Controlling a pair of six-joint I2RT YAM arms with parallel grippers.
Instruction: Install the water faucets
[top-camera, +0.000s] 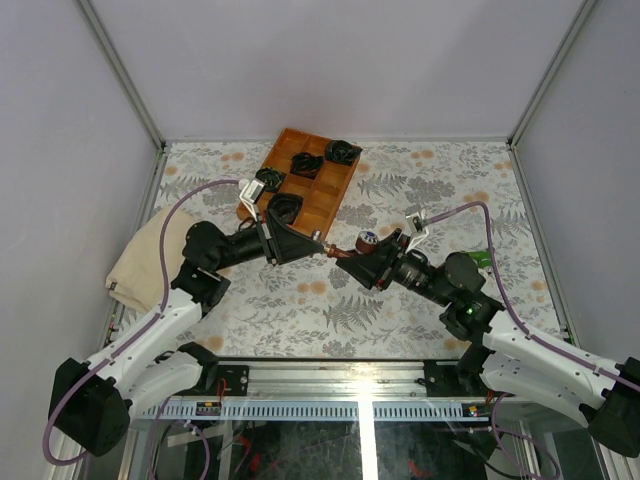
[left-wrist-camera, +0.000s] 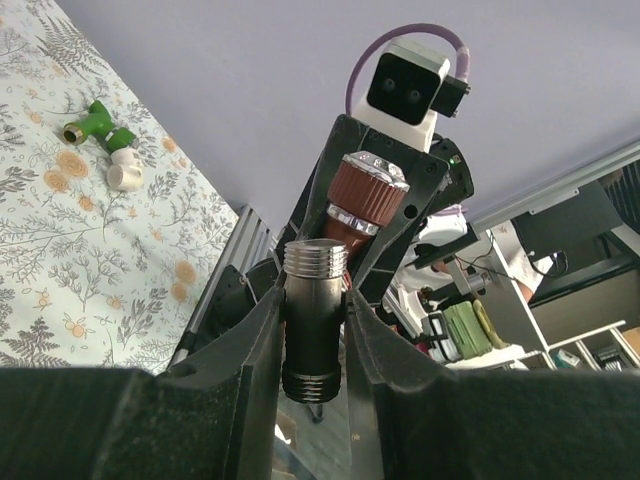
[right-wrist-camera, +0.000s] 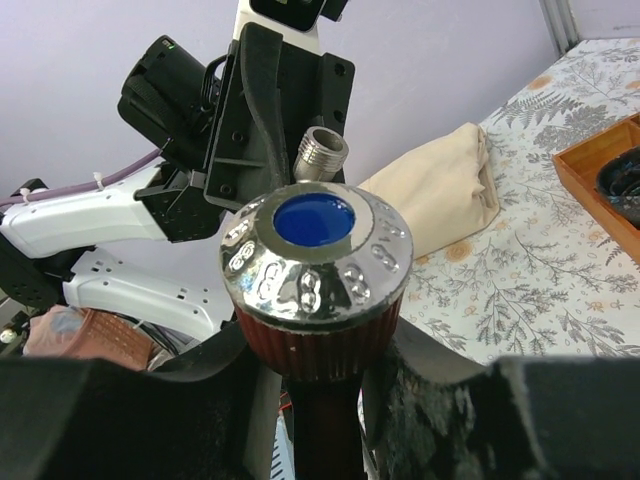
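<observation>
Red-brown faucet (right-wrist-camera: 315, 260) was in mid-air over the table (top-camera: 400, 300), between the 2 arms, chrome cap with blue disc facing the right wrist camera. Right gripper (right-wrist-camera: 320, 385) pinched its body from both sides. Left gripper (left-wrist-camera: 313, 345) was clamped on a dark threaded fitting (left-wrist-camera: 314, 300), silvery thread end pointing up. The 2 parts sat just beside each other. Couldn't tell whether the threads had touched or caught.

My read: the step was mating faucet to fitting. To do it well, line both axes up first with no tilt, push lightly, then turn. Cross-threading was the main risk. The faucet could also spin in the fingers under torque, so the pinch needed to be firm. The left side only had to hold steady.

Green faucet (left-wrist-camera: 97, 122) lay on the table on the right arm's side, just beside a small white piece (left-wrist-camera: 125, 172). I'd count that as 1 of 2 not yet done.

Wooden tray (top-camera: 332, 195) with black coiled bundles (top-camera: 341, 152) sat at the far side, beige cloth (right-wrist-camera: 440, 195) at the left edge. All were well apart from the meeting point and nothing blocked it. The only crowding was the 2 grippers nose to nose.
</observation>
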